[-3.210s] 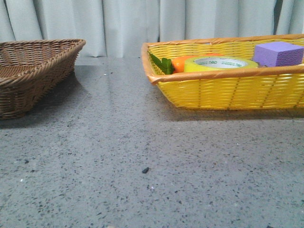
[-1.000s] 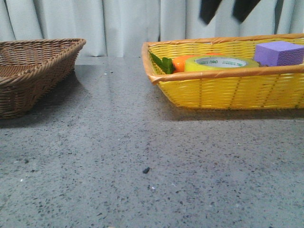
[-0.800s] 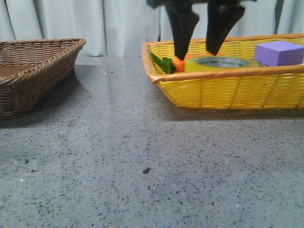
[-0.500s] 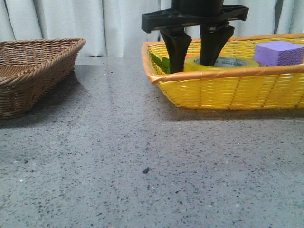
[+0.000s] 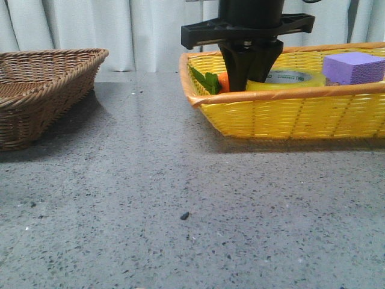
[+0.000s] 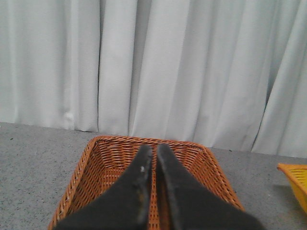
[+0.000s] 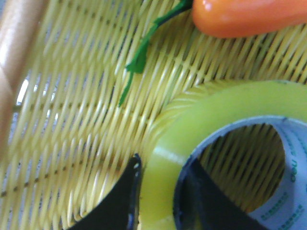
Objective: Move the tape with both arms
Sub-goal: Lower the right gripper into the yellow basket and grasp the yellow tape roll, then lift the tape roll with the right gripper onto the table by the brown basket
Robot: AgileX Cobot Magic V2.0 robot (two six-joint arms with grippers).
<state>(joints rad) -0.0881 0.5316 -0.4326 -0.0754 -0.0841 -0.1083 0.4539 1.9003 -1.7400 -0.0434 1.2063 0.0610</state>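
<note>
The yellow tape roll (image 5: 289,80) lies flat in the yellow basket (image 5: 289,114). My right gripper (image 5: 246,78) reaches down into the basket at the roll's left side. In the right wrist view its fingers pinch the roll's wall (image 7: 225,110): one finger (image 7: 122,196) outside, the other inside the white core. The gripper (image 7: 160,184) is shut on the tape. My left gripper (image 6: 154,153) is shut and empty, hovering over the brown wicker basket (image 6: 110,158); it does not show in the front view.
An orange carrot with green leaves (image 5: 210,80) lies left of the tape, above it in the right wrist view (image 7: 249,17). A purple foam block (image 5: 354,66) sits at the basket's right. The brown wicker basket (image 5: 42,90) stands at the far left. A dark speck (image 5: 184,215) lies on the grey table.
My right gripper came down from above into the yellow basket and closed its fingers on the left wall of the tape roll. The roll has shifted slightly right.
</note>
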